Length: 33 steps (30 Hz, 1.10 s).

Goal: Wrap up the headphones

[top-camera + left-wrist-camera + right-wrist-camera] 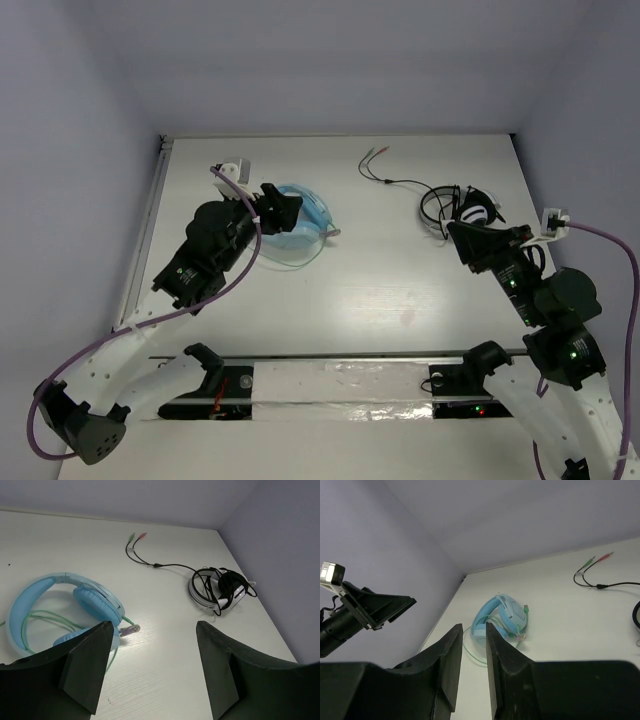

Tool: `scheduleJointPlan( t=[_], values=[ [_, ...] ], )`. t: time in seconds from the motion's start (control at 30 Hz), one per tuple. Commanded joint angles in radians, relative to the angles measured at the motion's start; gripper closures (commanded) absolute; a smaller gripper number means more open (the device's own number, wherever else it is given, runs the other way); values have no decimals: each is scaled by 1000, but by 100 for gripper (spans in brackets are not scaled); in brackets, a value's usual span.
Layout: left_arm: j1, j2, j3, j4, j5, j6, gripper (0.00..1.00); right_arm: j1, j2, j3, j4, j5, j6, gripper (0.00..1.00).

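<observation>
The light-blue headphones [312, 218] lie on the white table at the back left, earcups folded together. Their thin green cable [292, 263] loops loosely around and through the headband. They also show in the left wrist view [95, 602], with a plug [129, 629] beside the earcup, and in the right wrist view [506, 614]. My left gripper [288, 206] hovers over the headphones' left side, open wide and empty [154, 627]. My right gripper [456, 232] is far to the right, its jaws a narrow gap apart with nothing between them [473, 626].
Smaller black-and-white headphones [465, 205] lie at the back right, just beyond my right gripper, and show in the left wrist view [220, 589]. Their dark cable [392, 181] runs left to two plugs [137, 536]. A metal rail [330, 355] crosses the near edge. Walls enclose the table.
</observation>
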State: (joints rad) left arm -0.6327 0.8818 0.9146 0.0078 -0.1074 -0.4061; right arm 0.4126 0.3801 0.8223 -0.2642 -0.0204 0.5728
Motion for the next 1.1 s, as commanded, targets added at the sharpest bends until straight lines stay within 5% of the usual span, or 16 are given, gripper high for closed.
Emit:
scheduleJointPlan(
  t=[0.0,0.13,0.23,0.33,0.37,0.47,0.67,0.8,0.93,1.07],
  values=[
    [1,0,-8,14,-37,-19,35,-1,8,18,20,-29,-10,69],
    [1,8,-5,0,-77,-33,37,-1,9,14,16,-21,-14,76],
    [1,9,-6,-6,-107,-37,43,-1,11,12,10,-23,-17,92],
    [1,29,1,-28,-149,-42,57,-1,13,12,8,-26,-17,100],
    [1,39,6,-38,-165,-49,73,-1,16,12,10,-29,-17,100],
    [1,80,1,-68,-251,-71,100,-1,37,3,19,-46,-11,100],
    [88,227,14,-95,-302,-122,98,-1,80,-66,85,-64,18,100],
    [247,340,-17,-14,-163,-117,72,-1,97,-94,103,-76,18,100],
    [272,471,21,-14,-155,-97,52,-1,97,-112,117,-87,16,99],
    [292,611,111,-49,-132,-66,47,-1,97,-120,118,-90,9,84]
  ],
)
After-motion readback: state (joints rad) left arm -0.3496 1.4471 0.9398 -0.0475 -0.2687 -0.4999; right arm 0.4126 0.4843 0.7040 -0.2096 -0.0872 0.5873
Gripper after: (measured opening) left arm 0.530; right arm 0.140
